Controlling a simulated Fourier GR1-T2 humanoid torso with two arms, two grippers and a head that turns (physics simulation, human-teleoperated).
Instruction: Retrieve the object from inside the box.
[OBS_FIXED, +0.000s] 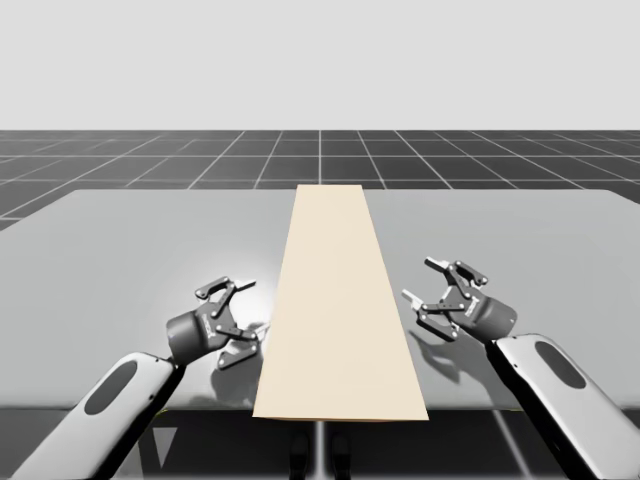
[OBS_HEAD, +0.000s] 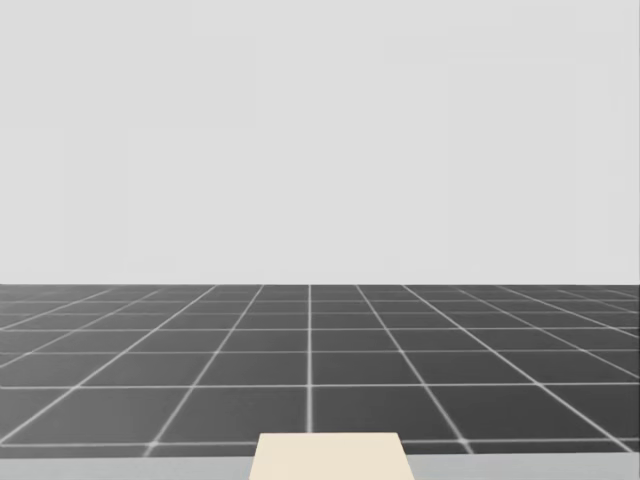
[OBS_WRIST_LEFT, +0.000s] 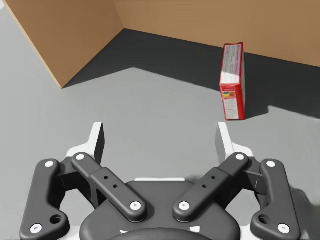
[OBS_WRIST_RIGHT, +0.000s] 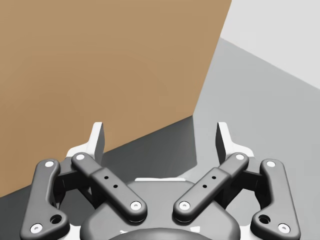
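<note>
A long tan cardboard box (OBS_FIXED: 338, 300) lies down the middle of the grey table (OBS_FIXED: 130, 240); its far end (OBS_HEAD: 330, 458) shows in the head view. My left gripper (OBS_FIXED: 250, 318) stands open just left of the box, facing its open side. In the left wrist view, a small red upright carton (OBS_WRIST_LEFT: 233, 82) stands on the grey tabletop, ahead of and slightly right of my open left gripper (OBS_WRIST_LEFT: 161, 135), with the brown inner wall (OBS_WRIST_LEFT: 65, 35) beside it. My right gripper (OBS_FIXED: 418, 280) is open, right of the box, and faces its brown outer wall (OBS_WRIST_RIGHT: 110, 65); nothing lies between the fingers (OBS_WRIST_RIGHT: 97, 137).
Bare grey tabletop (OBS_FIXED: 540, 240) spreads on both sides of the box. Beyond the table's far edge is a dark gridded floor (OBS_HEAD: 310, 360). The table's front edge runs just behind both of my wrists.
</note>
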